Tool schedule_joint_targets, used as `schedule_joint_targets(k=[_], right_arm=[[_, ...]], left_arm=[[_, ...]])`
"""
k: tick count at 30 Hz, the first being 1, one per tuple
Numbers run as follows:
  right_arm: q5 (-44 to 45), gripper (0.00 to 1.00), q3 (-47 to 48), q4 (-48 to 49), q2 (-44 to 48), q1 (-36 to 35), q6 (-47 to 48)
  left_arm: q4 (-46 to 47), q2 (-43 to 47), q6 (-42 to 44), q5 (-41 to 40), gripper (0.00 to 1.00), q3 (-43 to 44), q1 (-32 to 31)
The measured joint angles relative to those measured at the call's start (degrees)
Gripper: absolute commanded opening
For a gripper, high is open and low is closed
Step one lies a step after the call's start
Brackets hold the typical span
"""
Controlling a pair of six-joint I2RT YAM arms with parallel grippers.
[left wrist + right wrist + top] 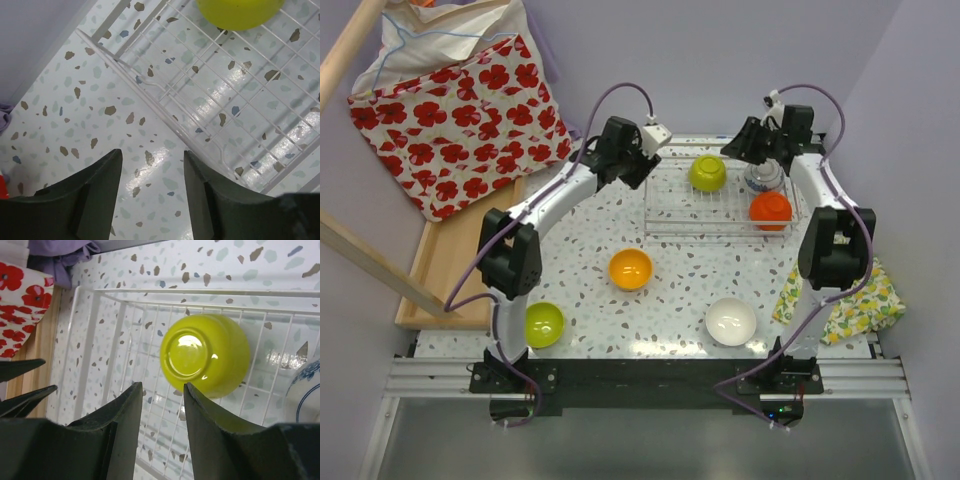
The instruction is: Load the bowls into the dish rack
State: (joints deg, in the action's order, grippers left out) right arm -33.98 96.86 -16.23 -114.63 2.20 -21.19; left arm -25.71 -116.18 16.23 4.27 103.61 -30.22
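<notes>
- At the far end of the table, the dish rack holds 3 bowls: a lime green bowl flipped bottom-up, a blue-patterned bowl and a red-orange bowl.
- Closer to the arm bases, 3 more sit loose on the tabletop: an orange-yellow bowl, a second green bowl and a white bowl.
- Left gripper hangs over bare tabletop just beside the rack's corner, fingers parted with a clear gap and nothing between them.
- Right gripper sits above the rack near the upturned lime green bowl, fingers apart too, gripping nothing.
- So we reckon we're between bowls, about halfway through the ones we can see.
- Next we'd send an arm to a loose bowl, maybe the left to the orange-yellow one or the right to the white, and pinch its rim.
</notes>
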Motion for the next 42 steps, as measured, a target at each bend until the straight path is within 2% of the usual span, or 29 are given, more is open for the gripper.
schedule_joint_targets(k=[2, 3, 5, 7, 9, 13, 19, 23, 29, 34, 37, 42], right_arm=[[-0.11, 0.43, -1.31, -0.17, 3.23, -0.74, 1.79], [-0.22, 0.43, -2.12, -0.22, 4.87, -1.38, 3.26], [-0.68, 0.45, -4.39, -0.5, 8.41, -3.56, 6.69], [-1.86, 0.51, -7.72, -0.68, 12.28, -6.75, 11.37], [-3.13, 0.53, -11.5, -1.16, 16.15, -10.58, 16.39], [-4.9, 0.55, -19.26, -3.52, 24.02, -19.41, 27.17], [-6.21, 0.55, -21.05, -10.8, 28.59, -30.16, 42.29], [-5.01, 0.56, -19.06, -16.35, 27.56, -37.51, 50.66], [1.29, 0.55, -11.91, -22.12, 21.68, -54.88, 62.82], [5.07, 0.54, -6.84, -23.8, 14.29, -67.76, 66.77], [5.81, 0.54, -2.45, -24.76, 8.81, -72.04, 66.86], [8.81, 0.53, 1.07, -25.29, 2.64, -74.25, 68.72]], left_arm=[[-0.04, 1.53, 0.39, -1.6, 0.76, -0.83, 0.0], [-0.04, 2.29, 0.63, -2.47, 0.83, -1.16, 0.0], [0.11, 4.57, 1.27, -5.29, 0.9, -2.05, 0.04], [0.07, 7.56, 1.7, -7.43, 0.92, -3.13, 0.37], [-0.55, 10.21, 2.05, -7.98, 0.92, -3.3, 1.03], [-2.91, 16.09, 4.26, -7.45, 0.9, -4.04, 6.19], [-8.76, 25.2, 6.1, -5.99, 0.89, -8.87, 15.56], [-12.07, 27.8, 5.35, -5.77, 0.89, -11.72, 18.67], [-16.94, 26.88, 1.51, -5.75, 0.92, -12.09, 19.61], [-18.62, 28.57, -1.09, -4.33, 0.96, -16.09, 21.51], [-20.74, 30.49, -2.38, -2.64, 0.93, -18.71, 26.43], [-22.88, 33.73, -3.91, -1.55, 0.93, -21.24, 35.43]])
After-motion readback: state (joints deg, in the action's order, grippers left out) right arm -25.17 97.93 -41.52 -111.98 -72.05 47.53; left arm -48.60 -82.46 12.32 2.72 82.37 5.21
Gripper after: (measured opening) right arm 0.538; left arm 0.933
